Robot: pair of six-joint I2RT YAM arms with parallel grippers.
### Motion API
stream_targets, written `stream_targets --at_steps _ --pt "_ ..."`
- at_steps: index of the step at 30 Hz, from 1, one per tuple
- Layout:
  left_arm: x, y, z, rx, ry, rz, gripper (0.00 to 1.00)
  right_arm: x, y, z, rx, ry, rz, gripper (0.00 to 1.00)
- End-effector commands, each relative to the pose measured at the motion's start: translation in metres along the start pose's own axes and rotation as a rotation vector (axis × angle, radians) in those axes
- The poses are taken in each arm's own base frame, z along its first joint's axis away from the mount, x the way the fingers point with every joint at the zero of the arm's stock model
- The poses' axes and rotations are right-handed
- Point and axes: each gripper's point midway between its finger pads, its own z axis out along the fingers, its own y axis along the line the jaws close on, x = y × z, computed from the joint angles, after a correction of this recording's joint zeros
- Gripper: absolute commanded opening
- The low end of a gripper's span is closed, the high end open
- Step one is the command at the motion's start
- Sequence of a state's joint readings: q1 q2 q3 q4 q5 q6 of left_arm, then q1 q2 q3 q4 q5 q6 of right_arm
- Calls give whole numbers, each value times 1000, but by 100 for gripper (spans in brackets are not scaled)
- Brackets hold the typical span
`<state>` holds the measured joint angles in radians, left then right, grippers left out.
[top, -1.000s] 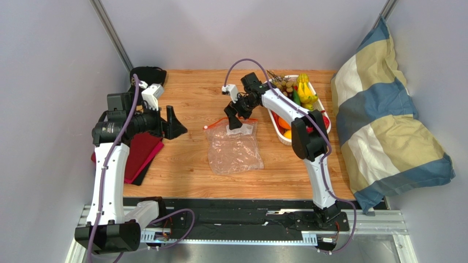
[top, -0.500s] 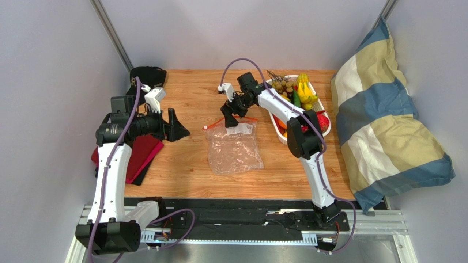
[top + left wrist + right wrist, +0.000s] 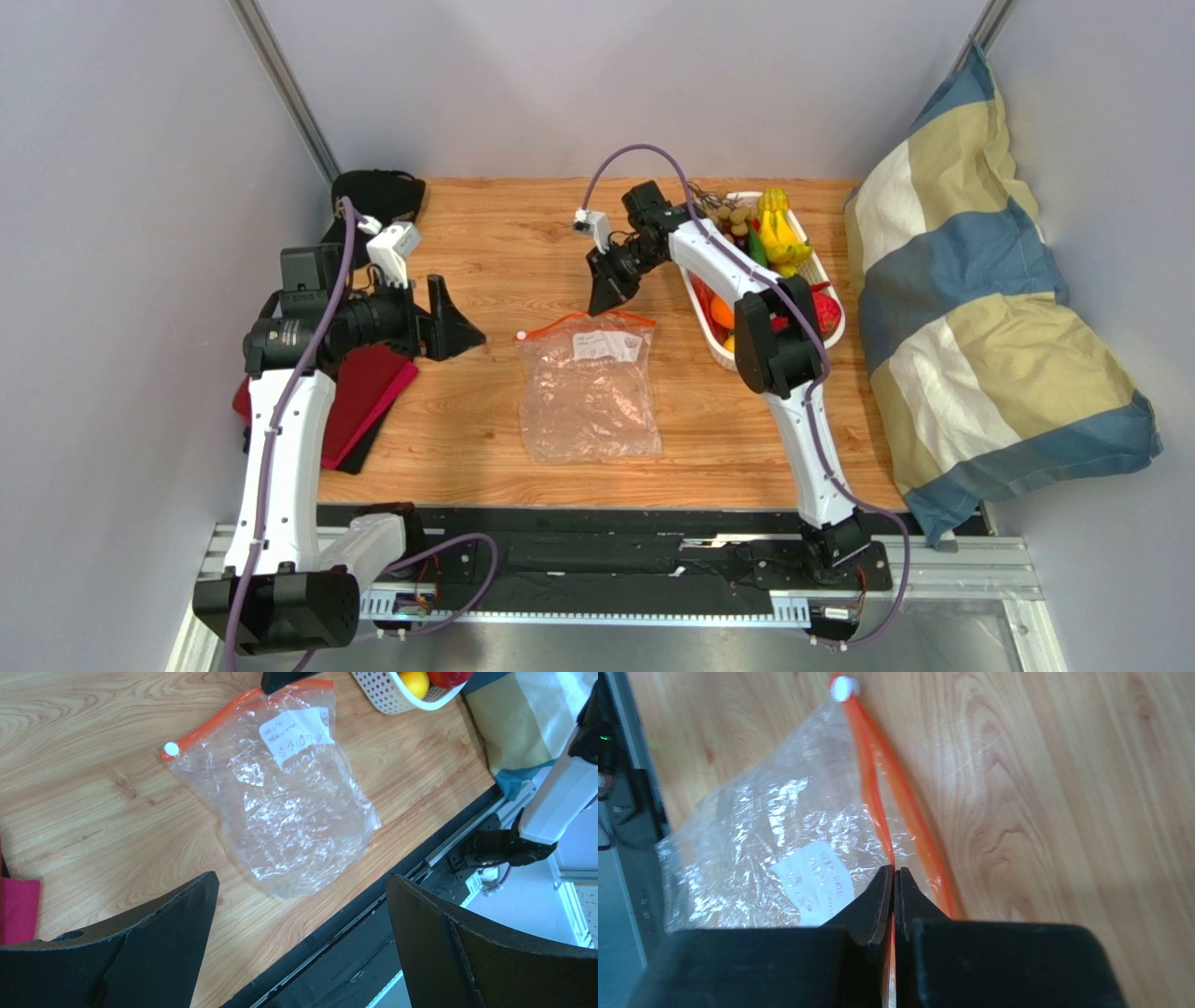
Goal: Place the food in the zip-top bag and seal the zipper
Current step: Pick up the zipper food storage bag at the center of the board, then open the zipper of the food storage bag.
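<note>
striped pillow (image 3: 996, 308) slumped against the right wall, off the edge of the wooden table (image 3: 477, 266)

left arm reaches over the table's left side, above a red cloth (image 3: 358, 399); left gripper (image 3: 456, 319) spread wide, nothing between its fingers, well apart from the bag

zip-top bag (image 3: 589, 399) lies flat and crinkled mid-table, mouth toward the far side, just left of the white lattice basket (image 3: 730, 353)

food (image 3: 779, 231) sits in the basket: yellow bananas at the far end, an orange and red pieces nearer

right gripper (image 3: 893, 875) pressed tight together on one lip of the zipper (image 3: 913, 820) at the bag's top edge, near its middle; the two orange lips part from each other toward the gripper

white label (image 3: 295, 735) on the bag below the strip

small white slider tab (image 3: 844, 687) at the zipper's left end
</note>
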<state>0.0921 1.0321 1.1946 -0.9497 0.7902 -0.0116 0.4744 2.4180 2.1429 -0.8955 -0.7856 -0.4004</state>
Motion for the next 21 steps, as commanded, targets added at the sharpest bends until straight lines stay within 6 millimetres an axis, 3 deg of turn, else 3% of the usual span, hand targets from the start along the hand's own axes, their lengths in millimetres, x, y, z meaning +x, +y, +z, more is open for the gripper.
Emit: stream_targets --at_steps 1,7,8,10,11,13,14,15,17,18,19,21 --pt "-26 -21 -15 29 -84 37 98 -44 54 -41 -98 -88 -49 0" --pt "-54 -33 -35 -14 -167 66 98 -76 94 -89 -67 -167 -175 0" --pt "-64 -34 -41 -40 -191 83 98 -85 107 -103 -35 -186 -230 0" --pt "-71 -32 -45 -73 -193 89 98 -92 120 -114 3 -196 -341 0" --pt "-81 -35 -53 -95 -216 122 98 -100 139 -127 39 -211 -428 0" --pt "-87 -32 -58 -129 -208 157 98 -95 150 -129 75 -193 -572 0" --pt "-95 -34 -65 -149 -225 190 98 -98 172 -139 118 -200 -671 0" --pt "-94 -34 -67 -158 -214 199 98 -84 172 -129 129 -176 -719 0" --pt "-99 -33 -72 -181 -204 251 98 -74 184 -120 181 -148 -914 0" --pt "-95 -32 -73 -184 -181 279 98 -68 195 -123 216 -175 -1009 0" --pt "-93 -30 -73 -185 -164 294 98 -61 207 -113 217 -169 -1118 0" --pt "-83 -32 -72 -162 -122 347 97 -67 228 -128 285 -240 -1270 0"
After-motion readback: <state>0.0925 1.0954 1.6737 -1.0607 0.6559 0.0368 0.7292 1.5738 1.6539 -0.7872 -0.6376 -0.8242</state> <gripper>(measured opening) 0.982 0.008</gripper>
